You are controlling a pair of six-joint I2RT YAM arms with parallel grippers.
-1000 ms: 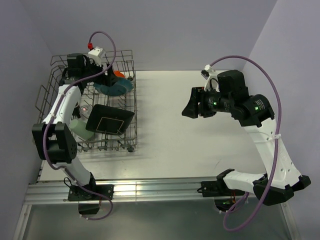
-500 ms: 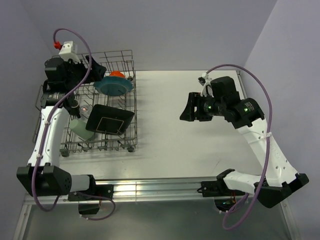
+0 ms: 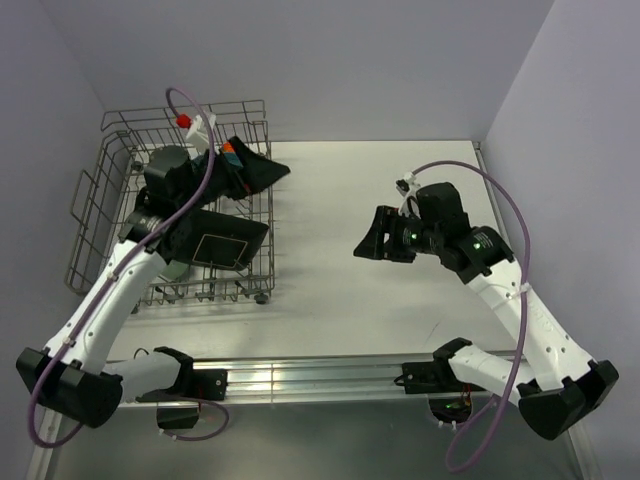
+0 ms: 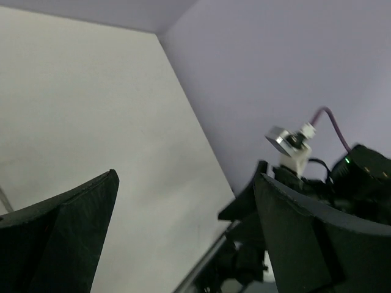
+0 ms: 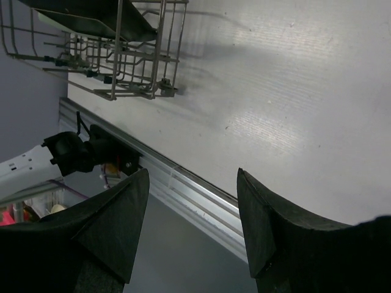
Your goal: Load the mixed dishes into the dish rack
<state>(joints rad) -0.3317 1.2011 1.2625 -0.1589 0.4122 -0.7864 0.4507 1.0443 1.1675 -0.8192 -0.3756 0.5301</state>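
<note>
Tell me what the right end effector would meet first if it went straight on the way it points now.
Probably the bare table, short of the dish rack: in the wrist view the right end effector tilts down at it, the rack off to one side. Depth is unclear.

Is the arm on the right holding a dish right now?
No, the right arm's fingers stand apart over the table with no dish between them.

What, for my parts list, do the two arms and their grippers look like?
Both the left arm and right arm have white links, black joints and a purple cable. The left gripper and right gripper have broad black wedge-shaped fingers. Small green lights glow on the right arm.
</note>
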